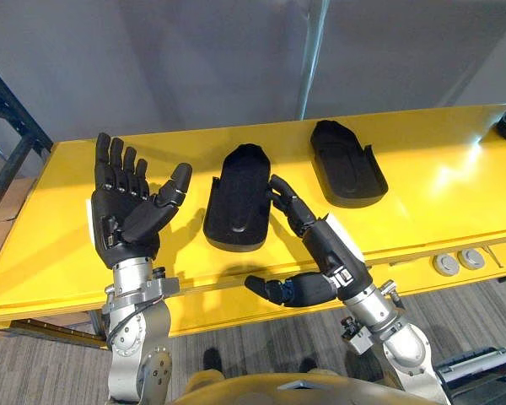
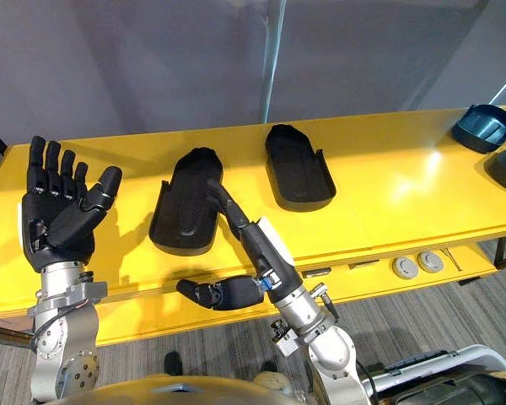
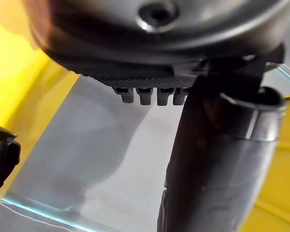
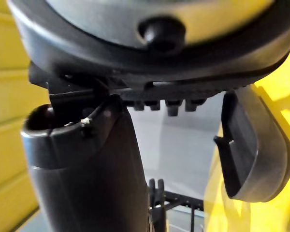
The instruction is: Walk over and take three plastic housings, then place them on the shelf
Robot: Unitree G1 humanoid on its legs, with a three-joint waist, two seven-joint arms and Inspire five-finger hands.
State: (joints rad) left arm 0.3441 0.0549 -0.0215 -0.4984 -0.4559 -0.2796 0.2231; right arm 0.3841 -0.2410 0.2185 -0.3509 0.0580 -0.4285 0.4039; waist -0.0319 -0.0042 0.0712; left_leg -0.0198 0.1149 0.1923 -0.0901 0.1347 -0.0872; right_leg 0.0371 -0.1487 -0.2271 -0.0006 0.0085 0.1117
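Left eye view: on yellow tabletop (image 1: pixel 438 202) lie left housing (image 1: pixel 236 198) and right housing (image 1: pixel 346 164). Left hand (image 1: pixel 122 211) raised, fingers wide, empty. Right hand (image 1: pixel 325 249): straight fingers reach onto left housing's rim. Right eye view adds blue housing (image 2: pixel 485 126) at tabletop's right end. Right wrist view: left housing past fingers.

The near housing (image 1: pixel 238 198) and the far housing (image 1: pixel 347 163), 2 alike, look like smooth black plastic with a matt, faintly sheened finish. The table (image 1: pixel 422 194) under them is glossy yellow, smooth enough to throw back the light. My left hand (image 1: pixel 122 211) and my right hand (image 1: pixel 320 245) are matt dark plastic, fine-grained on the palm, and the floor (image 2: pixel 455 312) is rough grey carpet.
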